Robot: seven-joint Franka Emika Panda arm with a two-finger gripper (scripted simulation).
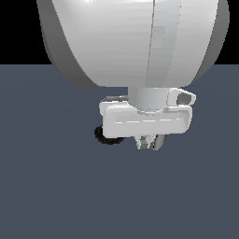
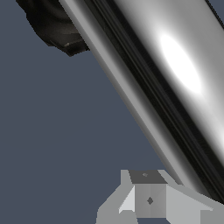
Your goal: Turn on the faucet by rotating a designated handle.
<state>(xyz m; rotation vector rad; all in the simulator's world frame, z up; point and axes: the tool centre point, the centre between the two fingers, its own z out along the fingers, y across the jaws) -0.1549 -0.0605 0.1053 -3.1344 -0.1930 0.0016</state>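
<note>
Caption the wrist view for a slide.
Close-up of the shiny silver cylindrical handle running diagonally beside one grey gripper finger, with the black faucet elbow behind.

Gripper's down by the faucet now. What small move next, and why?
Probably nudge sideways against the handle to start it turning. The wrist view shows the bar close alongside one finger, and the exterior view has the gripper low beside the black base. Actual contact isn't visible.
</note>
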